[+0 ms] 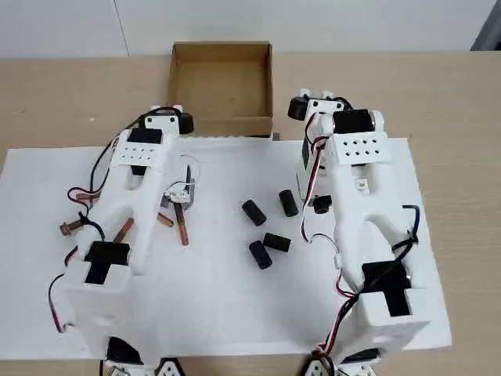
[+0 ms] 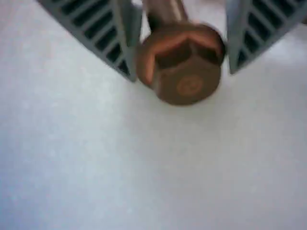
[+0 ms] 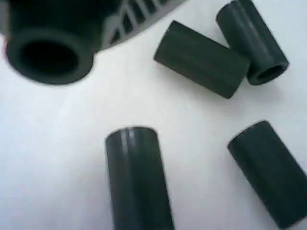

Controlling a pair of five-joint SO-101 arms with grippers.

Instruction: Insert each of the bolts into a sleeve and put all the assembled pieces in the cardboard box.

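Observation:
A copper bolt (image 2: 180, 67) is held above the white sheet between the grey fingers (image 2: 112, 36) of my left gripper (image 2: 180, 74), which is shut on it; both fingers touch the head. From above, this bolt (image 1: 182, 225) sticks out from the left gripper (image 1: 178, 205). Four more bolts (image 1: 72, 227) (image 1: 124, 229) (image 1: 164, 220) lie beside the left arm. My right gripper (image 1: 317, 202) is shut on a black sleeve (image 3: 48, 52), its open end facing the camera. Several loose sleeves (image 3: 201, 60) (image 3: 139, 177) lie close by, mid-sheet (image 1: 266, 231).
The open cardboard box (image 1: 174, 78) stands at the back, between the two arms, touching the white sheet (image 1: 219, 305). Bare wooden table (image 1: 462, 157) surrounds the sheet. Red and black cables hang along both arms.

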